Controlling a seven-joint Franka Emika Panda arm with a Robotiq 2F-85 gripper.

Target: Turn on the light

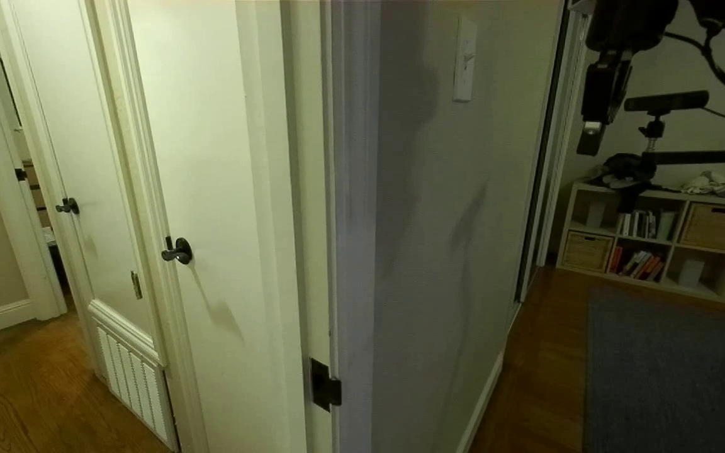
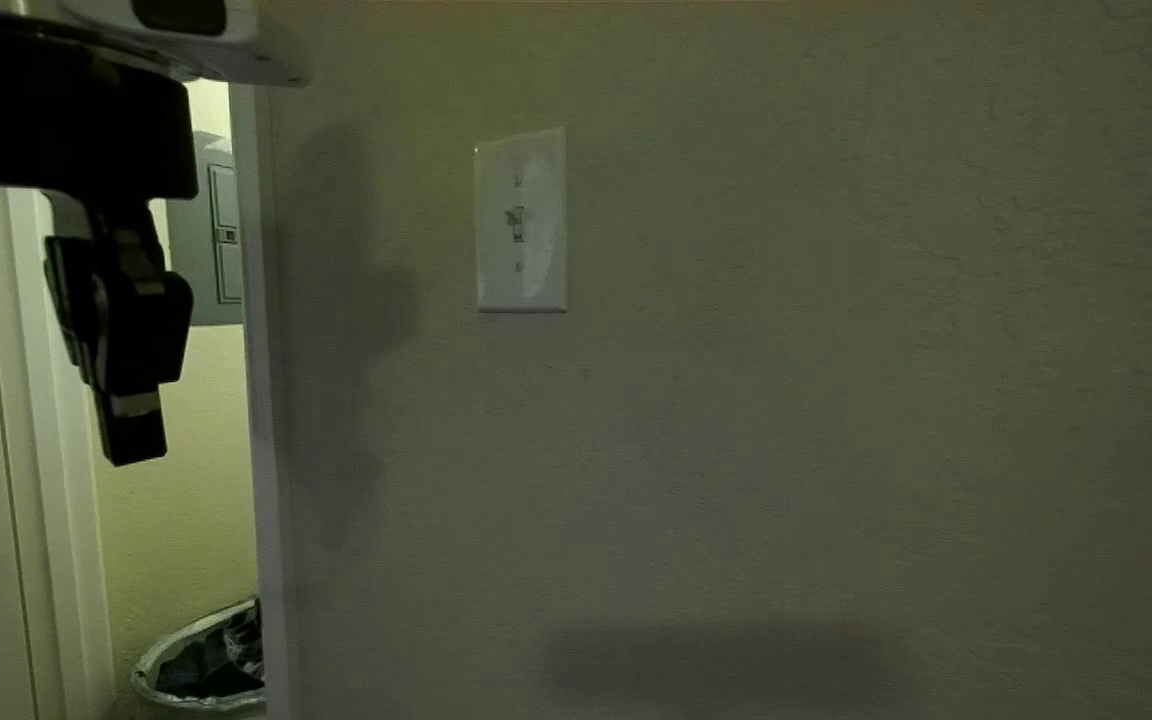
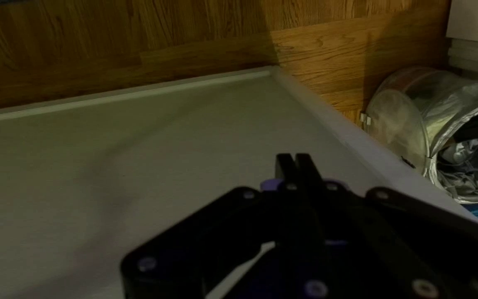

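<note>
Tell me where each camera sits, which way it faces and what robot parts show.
An exterior view stands before a door frame, white doors left, the light switch right at a steep angle; fingers hang at upper right below a dark housing.
An exterior view stands facing the light switch's wall more squarely; fingers hang at left below the pale arm.
Wrist view sits behind the shut fingers, looking past them down the wall to the wooden floor.
Both exterior views share the light switch.

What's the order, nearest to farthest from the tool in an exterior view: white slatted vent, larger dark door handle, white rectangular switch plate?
1. White switch plate, left of the tool, higher.
2. Larger dark handle, farther left, lower.
3. White vent, farthest left, lowest.
</note>
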